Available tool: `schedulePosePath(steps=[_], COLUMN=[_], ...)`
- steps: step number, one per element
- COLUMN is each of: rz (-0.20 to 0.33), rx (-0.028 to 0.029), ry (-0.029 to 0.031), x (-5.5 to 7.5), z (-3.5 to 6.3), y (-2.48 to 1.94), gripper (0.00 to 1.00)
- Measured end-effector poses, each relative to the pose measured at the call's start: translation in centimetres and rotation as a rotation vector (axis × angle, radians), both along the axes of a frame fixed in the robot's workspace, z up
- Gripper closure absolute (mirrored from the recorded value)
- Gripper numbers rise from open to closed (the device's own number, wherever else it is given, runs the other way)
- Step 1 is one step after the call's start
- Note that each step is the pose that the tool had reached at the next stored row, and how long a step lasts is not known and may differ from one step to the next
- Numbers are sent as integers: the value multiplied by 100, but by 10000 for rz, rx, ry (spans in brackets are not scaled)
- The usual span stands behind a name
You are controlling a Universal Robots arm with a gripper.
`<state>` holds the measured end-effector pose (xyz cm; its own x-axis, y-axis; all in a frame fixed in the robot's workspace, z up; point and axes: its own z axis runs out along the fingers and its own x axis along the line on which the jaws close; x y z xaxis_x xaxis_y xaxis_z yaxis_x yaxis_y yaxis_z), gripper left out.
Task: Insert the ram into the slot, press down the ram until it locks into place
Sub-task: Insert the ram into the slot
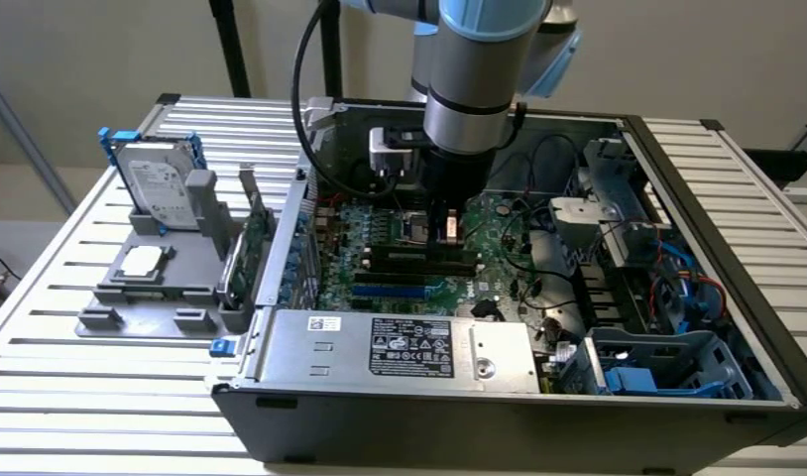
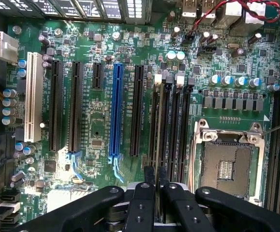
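Observation:
My gripper (image 2: 155,170) reaches down into the open computer case over the green motherboard (image 2: 96,135). Its two black fingers (image 2: 143,198) stand almost together with only a thin dark gap. In that gap sits the ram (image 2: 156,175), seen edge-on as a narrow strip. It lines up with the slot (image 2: 158,123), the outermost of several parallel black sockets with light end clips, next to the empty processor socket (image 2: 226,166). I cannot tell how deep the ram sits. In the exterior view the gripper (image 1: 443,236) is low over the sockets (image 1: 417,260).
A blue slot (image 2: 115,111) and black expansion slots lie beside the memory sockets. The case walls, the power supply (image 1: 403,347), cables (image 1: 536,288) and a drive cage (image 1: 641,218) crowd the arm. Outside the case, a grey fixture (image 1: 153,288) holds a hard drive (image 1: 159,188) and an upright green card (image 1: 256,243).

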<state>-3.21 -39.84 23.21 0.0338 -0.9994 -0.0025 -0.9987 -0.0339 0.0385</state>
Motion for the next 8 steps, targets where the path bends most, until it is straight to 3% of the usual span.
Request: schedulePosePath(steps=[3,8], rz=[1,1], rx=[-43,-51], ry=[2,1], x=[0,0], z=[-4,-7], y=[-1,3], gripper=[86,86])
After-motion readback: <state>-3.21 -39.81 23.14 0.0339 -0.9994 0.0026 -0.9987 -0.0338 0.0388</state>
